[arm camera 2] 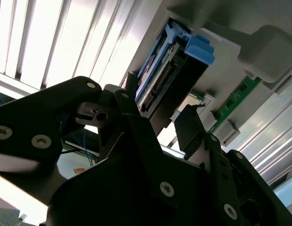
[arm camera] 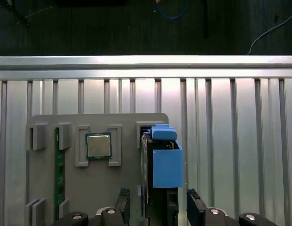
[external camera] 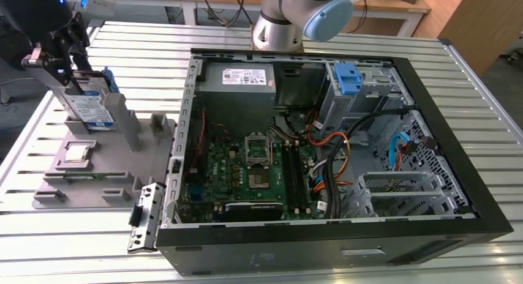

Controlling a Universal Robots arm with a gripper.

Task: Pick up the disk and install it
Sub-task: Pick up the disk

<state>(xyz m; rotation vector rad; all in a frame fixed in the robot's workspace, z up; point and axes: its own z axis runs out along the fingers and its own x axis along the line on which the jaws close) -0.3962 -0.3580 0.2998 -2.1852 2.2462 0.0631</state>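
End effector (arm camera: 159,201) sits closest to the lens in the first wrist view: fingers (arm camera: 123,200) spread apart, one each side of the disk (arm camera: 166,167), w/ a gap on both sides, so clamped on nothing yet. Bench (external camera: 490,100) of metal slats carries everything. Open PC case (external camera: 327,250) takes the exterior view's middle & right, w/ a blue-tabbed drive cage (external camera: 347,79) at its far side. Arm (external camera: 290,18) is based behind the case, w/ the wrist out over the exterior view's left, tool pointing down. Grey holder (external camera: 139,143) lies there, just beside the case. Disk stands on end in the holder's slot, long axis upright, top edge between the fingers, i.e. straight below the tool, flat faces toward the pads. Small chip (external camera: 78,152) & green memory stick (arm camera: 57,169) rest in nearby pockets, apart from the fingers.
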